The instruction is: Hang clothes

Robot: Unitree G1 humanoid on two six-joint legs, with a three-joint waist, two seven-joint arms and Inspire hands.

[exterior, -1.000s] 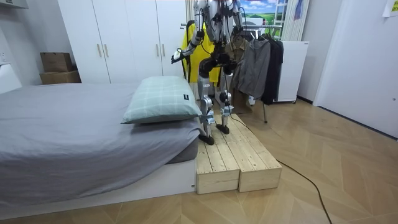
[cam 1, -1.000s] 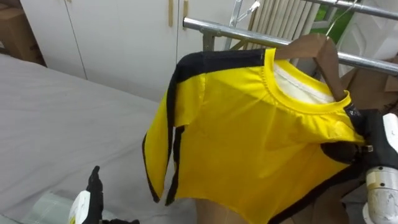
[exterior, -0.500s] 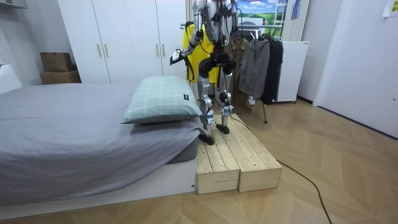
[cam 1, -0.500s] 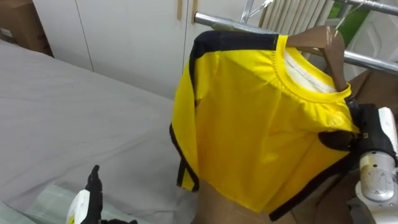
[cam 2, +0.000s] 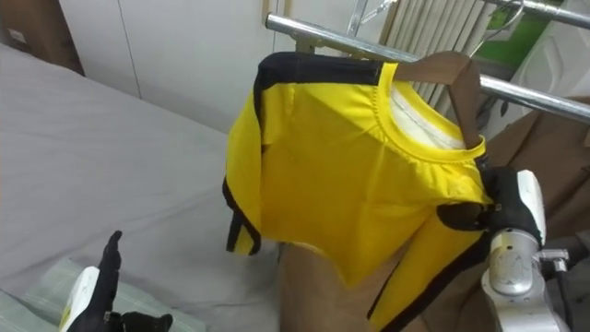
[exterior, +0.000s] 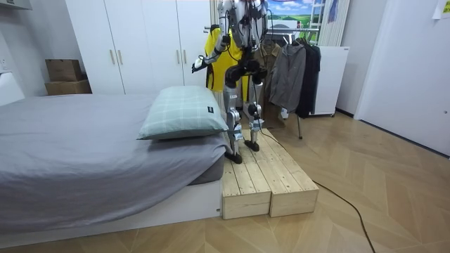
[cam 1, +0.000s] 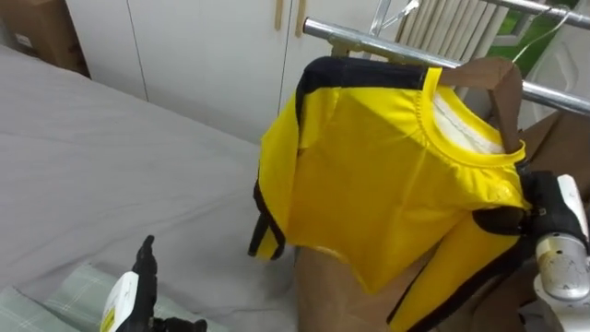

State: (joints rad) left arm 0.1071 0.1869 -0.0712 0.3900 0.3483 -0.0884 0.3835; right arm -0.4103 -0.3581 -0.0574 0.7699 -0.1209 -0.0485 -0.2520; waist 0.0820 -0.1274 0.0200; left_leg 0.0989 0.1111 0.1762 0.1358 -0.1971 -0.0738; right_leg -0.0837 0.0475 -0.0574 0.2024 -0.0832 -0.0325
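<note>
A yellow T-shirt (cam 1: 387, 184) with black trim hangs on a wooden hanger (cam 1: 498, 78), held tilted just below the metal rail (cam 1: 369, 41) of a clothes rack. My right hand (cam 1: 544, 217) is at the right edge, its dark fingers curled on the shirt's far shoulder. My left hand (cam 1: 138, 286) is low at the left over the bed, fingers straight and holding nothing. In the room view I stand on a wooden platform (exterior: 267, 183) between the bed and the rack, with the shirt (exterior: 214, 60) raised in front of me.
A brown garment (cam 1: 341, 295) hangs below the shirt. The grey bed (cam 1: 111, 157) fills the left, with a checked pillow (exterior: 184, 112). White wardrobe doors (cam 1: 203, 55) stand behind the rail, a cardboard box (cam 1: 41, 32) beside them. Dark clothes (exterior: 295, 74) hang further along the rack.
The shirt's loose side and hem have swung in towards the right and bunched up. My left hand has barely moved. The whole view has shifted slightly.
</note>
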